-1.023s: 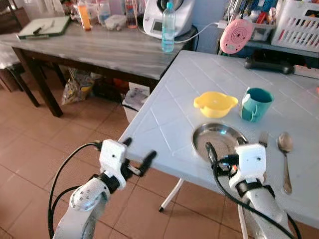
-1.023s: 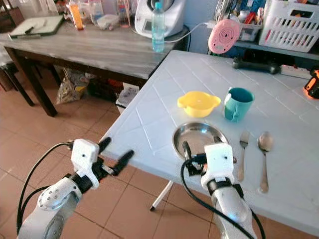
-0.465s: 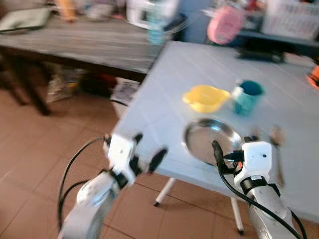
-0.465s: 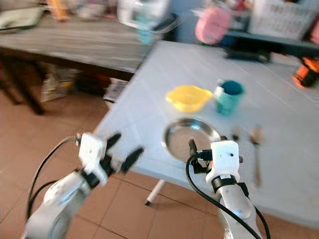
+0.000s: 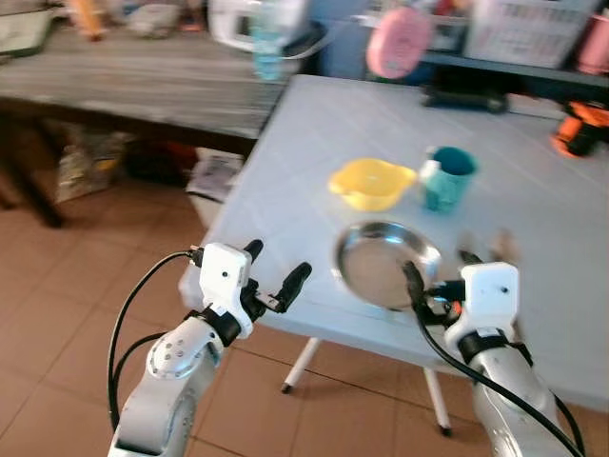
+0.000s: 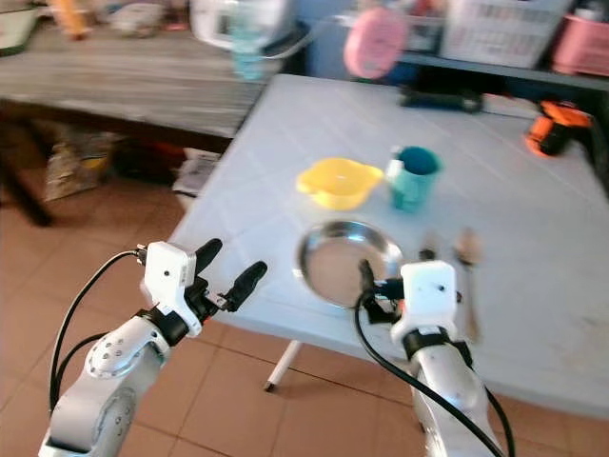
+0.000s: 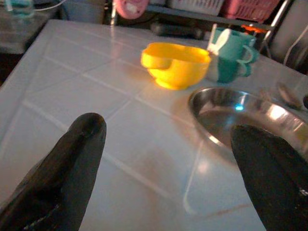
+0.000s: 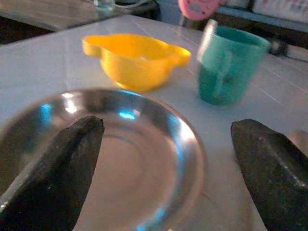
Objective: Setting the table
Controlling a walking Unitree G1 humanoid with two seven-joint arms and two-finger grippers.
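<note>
On the white tiled table (image 5: 314,124) lie a steel plate (image 5: 385,262), a yellow bowl (image 5: 371,183) behind it and a teal mug (image 5: 447,176) to the bowl's right. A blurred fork and spoon (image 6: 464,249) lie right of the plate. My right gripper (image 5: 440,271) hangs open at the plate's near rim; in the right wrist view the plate (image 8: 130,159) lies between its fingers (image 8: 72,159). My left gripper (image 5: 279,260) is open and holds nothing, at the table's near-left edge, left of the plate (image 7: 245,113).
A dark wooden table (image 5: 143,76) with a bottle and an appliance stands at the back left. Along the white table's far side are a pink round object (image 5: 400,43), a white basket (image 5: 523,29) and an orange tool (image 5: 580,129). A table leg (image 5: 300,362) stands on brown floor tiles.
The view has swung to the right and is blurred, so the scene has slid left. Both grippers stay open; the left one now overlaps the table's near-left edge.
</note>
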